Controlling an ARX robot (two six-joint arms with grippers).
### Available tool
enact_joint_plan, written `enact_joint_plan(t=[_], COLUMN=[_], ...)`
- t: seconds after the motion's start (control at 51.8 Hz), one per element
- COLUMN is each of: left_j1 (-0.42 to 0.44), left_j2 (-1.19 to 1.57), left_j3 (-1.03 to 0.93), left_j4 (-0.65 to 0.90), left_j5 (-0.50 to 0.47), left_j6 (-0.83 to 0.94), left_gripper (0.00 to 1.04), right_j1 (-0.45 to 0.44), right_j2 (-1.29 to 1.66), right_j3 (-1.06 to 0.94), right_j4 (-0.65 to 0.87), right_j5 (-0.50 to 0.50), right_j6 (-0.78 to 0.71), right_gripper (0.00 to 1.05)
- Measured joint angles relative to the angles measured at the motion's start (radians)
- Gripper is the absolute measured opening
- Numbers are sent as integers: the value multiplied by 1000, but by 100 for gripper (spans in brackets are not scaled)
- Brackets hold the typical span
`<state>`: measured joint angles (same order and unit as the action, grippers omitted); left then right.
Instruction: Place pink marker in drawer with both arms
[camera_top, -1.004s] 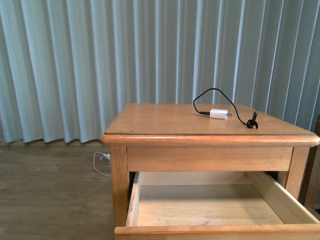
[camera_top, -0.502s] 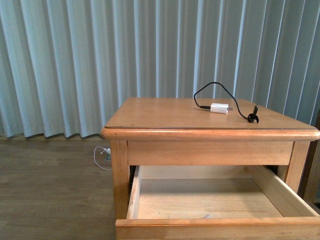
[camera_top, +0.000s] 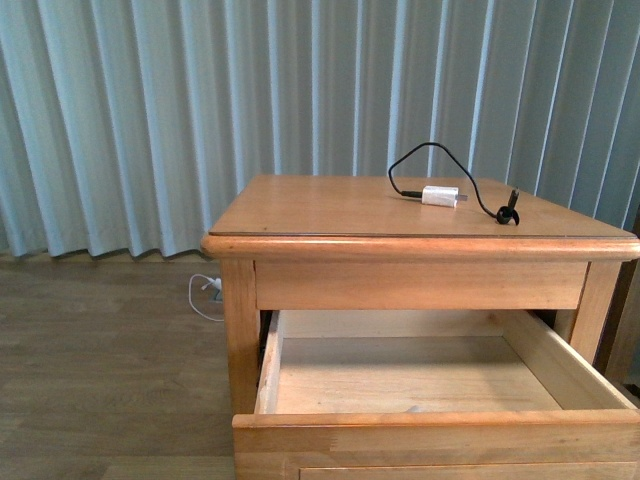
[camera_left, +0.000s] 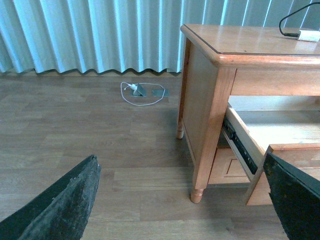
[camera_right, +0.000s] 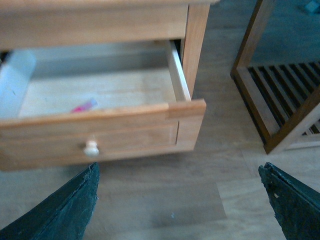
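The drawer (camera_top: 430, 430) of the honey-coloured nightstand stands pulled out; it also shows in the right wrist view (camera_right: 125, 132) with its round knob (camera_right: 91, 148). The pink marker (camera_right: 84, 106) lies inside on the drawer floor near the front; in the front view only a small pale tip (camera_top: 414, 408) peeks over the drawer front. My right gripper (camera_right: 180, 210) is open and empty over the floor in front of the drawer. My left gripper (camera_left: 182, 207) is open and empty, low over the floor left of the nightstand. Neither arm shows in the front view.
A white charger plug (camera_top: 440, 196) with black cable lies on the nightstand top (camera_top: 330, 210). A slatted wooden frame (camera_right: 280, 95) stands right of the nightstand. A white cord (camera_left: 140, 92) lies on the floor by the curtain (camera_top: 150, 120). The nightstand leg (camera_left: 202, 165) is near my left gripper.
The front view has dropped lower: the nightstand top sits higher in frame and the drawer front shows more. The marker stays in the drawer.
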<state>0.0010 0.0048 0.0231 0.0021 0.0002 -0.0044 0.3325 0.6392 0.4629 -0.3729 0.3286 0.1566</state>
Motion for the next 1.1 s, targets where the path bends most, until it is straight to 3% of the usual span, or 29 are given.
enact_joint_plan(t=[0.154, 0.367, 0.811, 1.1], left_j1=[0, 0, 0, 0], left_j2=[0, 0, 0, 0], left_j3=[0, 0, 0, 0], left_j4=[0, 0, 0, 0], left_j5=[0, 0, 0, 0], left_j6=[0, 0, 0, 0], left_gripper=[99, 99, 99, 99], right_j1=[-14, -50, -43, -69], right_j2=[139, 418, 1041, 1244], right_j3=[28, 95, 376, 418], right_j4=[-34, 90, 338, 717], right_j5=[-187, -289, -178, -133], right_j6=[5, 17, 26, -5], right_gripper=[96, 96, 96, 96])
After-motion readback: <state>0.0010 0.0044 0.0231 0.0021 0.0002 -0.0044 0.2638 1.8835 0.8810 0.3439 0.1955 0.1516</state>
